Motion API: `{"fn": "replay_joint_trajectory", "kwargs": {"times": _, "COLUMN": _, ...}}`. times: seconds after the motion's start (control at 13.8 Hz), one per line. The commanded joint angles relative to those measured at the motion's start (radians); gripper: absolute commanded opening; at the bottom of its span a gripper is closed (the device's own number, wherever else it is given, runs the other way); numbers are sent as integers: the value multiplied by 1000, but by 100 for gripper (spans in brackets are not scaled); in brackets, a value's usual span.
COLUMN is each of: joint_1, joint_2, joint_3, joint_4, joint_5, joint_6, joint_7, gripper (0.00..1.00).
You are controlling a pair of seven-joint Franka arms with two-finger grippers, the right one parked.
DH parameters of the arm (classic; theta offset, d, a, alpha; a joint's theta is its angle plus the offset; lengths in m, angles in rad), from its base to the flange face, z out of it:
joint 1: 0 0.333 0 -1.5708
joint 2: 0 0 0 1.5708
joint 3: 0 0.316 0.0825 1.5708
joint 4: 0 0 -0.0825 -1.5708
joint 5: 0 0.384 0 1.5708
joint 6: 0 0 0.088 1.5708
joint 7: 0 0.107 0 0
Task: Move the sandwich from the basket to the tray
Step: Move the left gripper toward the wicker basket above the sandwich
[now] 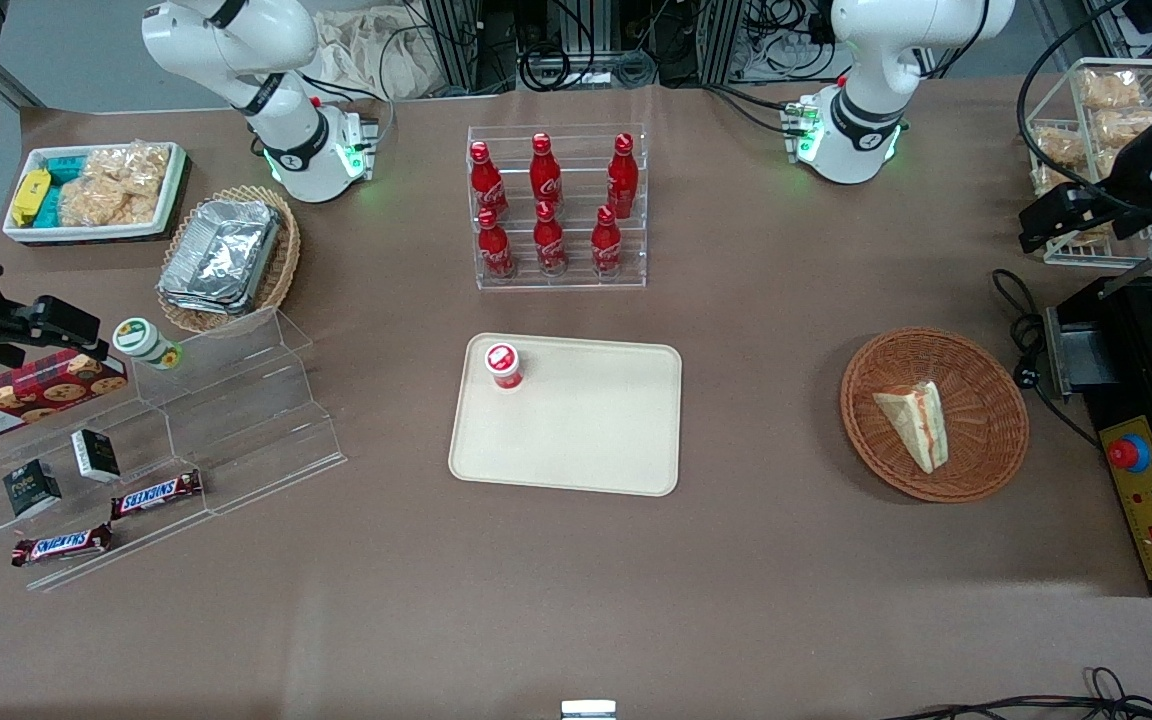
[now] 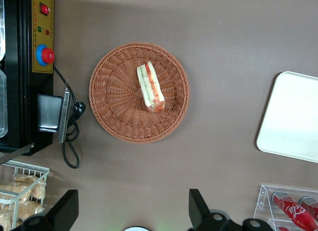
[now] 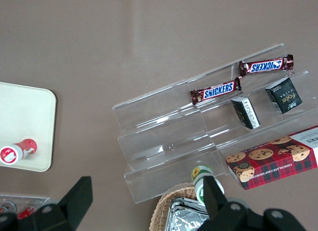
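The sandwich (image 1: 916, 420) (image 2: 150, 87), a white-bread wedge with red and green filling, lies in the round reddish-brown basket (image 1: 986, 400) (image 2: 114, 102). The cream tray (image 1: 586, 430) (image 2: 293, 116) lies flat at the table's middle, beside the basket toward the parked arm's end. A small red-lidded cup (image 1: 503, 365) stands on one corner of it. My gripper (image 1: 1061, 220) (image 2: 132, 203) hangs open and empty high above the table, farther from the front camera than the basket and well apart from it.
A black appliance with a red button (image 1: 1131, 455) (image 2: 45, 55) and its cable (image 1: 1021, 330) sit beside the basket at the working arm's end. A wire rack of snacks (image 1: 1086, 110) stands close to the gripper. A rack of cola bottles (image 1: 556, 205) stands farther back than the tray.
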Motion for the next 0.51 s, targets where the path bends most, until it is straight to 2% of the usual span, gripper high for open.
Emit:
{"fn": "replay_joint_trajectory", "kwargs": {"times": 0.0, "joint_1": -20, "joint_2": -9, "joint_3": 15, "joint_4": -2, "joint_5": 11, "joint_6": -16, "joint_7": -5, "gripper": 100}}
{"fn": "replay_joint_trajectory", "kwargs": {"times": 0.44, "joint_1": -10, "joint_2": 6, "joint_3": 18, "joint_4": 25, "joint_5": -14, "joint_6": -3, "joint_7": 12, "gripper": 100}}
